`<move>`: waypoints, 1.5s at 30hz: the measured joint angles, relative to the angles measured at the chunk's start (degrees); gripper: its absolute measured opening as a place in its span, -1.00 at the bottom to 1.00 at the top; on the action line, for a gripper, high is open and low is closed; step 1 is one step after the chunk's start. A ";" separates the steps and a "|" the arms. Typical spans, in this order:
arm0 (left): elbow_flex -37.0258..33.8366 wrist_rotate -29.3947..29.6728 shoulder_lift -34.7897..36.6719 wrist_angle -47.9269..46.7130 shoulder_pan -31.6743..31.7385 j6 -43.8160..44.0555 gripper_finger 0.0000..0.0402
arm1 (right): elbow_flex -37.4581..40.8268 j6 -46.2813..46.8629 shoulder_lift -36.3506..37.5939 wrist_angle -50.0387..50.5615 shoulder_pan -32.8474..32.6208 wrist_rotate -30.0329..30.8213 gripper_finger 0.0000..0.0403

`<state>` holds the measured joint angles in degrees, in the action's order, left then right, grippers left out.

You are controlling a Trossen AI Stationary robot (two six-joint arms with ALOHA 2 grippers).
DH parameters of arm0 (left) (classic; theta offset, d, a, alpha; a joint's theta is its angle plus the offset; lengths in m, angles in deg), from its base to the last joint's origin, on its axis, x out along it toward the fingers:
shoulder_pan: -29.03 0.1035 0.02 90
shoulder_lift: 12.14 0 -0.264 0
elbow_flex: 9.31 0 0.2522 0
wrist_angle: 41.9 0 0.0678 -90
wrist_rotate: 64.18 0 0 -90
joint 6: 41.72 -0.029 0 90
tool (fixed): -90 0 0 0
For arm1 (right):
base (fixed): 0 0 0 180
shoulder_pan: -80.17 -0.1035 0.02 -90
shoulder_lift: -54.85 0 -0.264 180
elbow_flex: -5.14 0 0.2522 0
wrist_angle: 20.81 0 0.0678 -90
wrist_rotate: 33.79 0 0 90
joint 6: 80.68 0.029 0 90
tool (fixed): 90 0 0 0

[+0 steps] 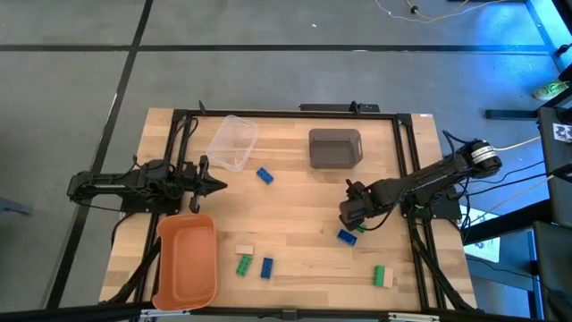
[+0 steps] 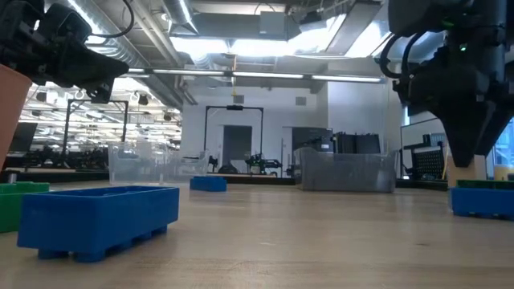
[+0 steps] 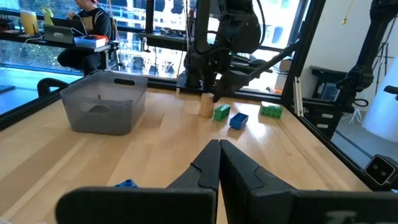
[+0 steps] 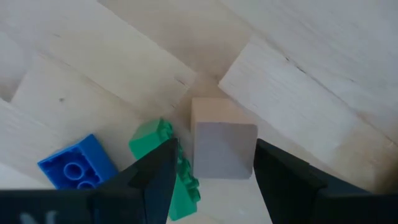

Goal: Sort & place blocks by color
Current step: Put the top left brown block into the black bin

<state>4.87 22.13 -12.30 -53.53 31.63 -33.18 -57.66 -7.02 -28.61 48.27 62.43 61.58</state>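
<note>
Pale tan wooden block (image 4: 222, 140) stood upright directly between the right gripper (image 4: 212, 169)'s spread, empty fingers, not yet clamped.

Grey floor (image 1: 268, 80) crossed by dark lines surrounds the wooden table (image 1: 295, 192). Beyond it, an open room with ceiling light strips (image 2: 233, 76), exposed ducts and big windows (image 3: 149, 37). A person (image 3: 87, 28) sits at a desk with a laptop (image 3: 59, 25).
</note>
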 joint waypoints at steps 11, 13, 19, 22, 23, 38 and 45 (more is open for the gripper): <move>0.00 0.00 -0.01 0.00 0.00 0.00 -1.00 | -0.02 -0.20 -3.12 -1.54 0.11 -2.94 0.02; 0.00 -0.01 -0.01 0.00 -0.01 0.00 -1.00 | -0.02 -0.20 -3.12 -1.58 0.11 -2.93 -0.02; -0.01 -0.01 0.01 0.00 0.01 0.00 -1.00 | -0.11 -0.20 -2.97 -1.39 0.11 -3.08 -0.33; -0.01 -0.01 -0.01 0.00 -0.01 0.00 -1.00 | -0.28 -0.52 -2.35 -0.68 0.11 -3.63 -0.36; 0.00 0.00 0.00 0.00 0.00 0.00 -1.00 | -0.86 -0.66 -1.95 0.44 0.11 -3.65 -0.36; 0.00 0.00 -0.01 0.00 0.00 0.00 -1.00 | -21.81 -16.31 9.45 -0.68 5.19 19.14 -0.36; 0.00 0.01 0.00 0.00 0.01 0.00 -1.00 | -28.93 -32.28 7.80 -0.27 17.41 17.84 -0.36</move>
<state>4.87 22.13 -12.30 -53.53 31.64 -33.18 -86.58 -39.30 -20.82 48.00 79.84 79.41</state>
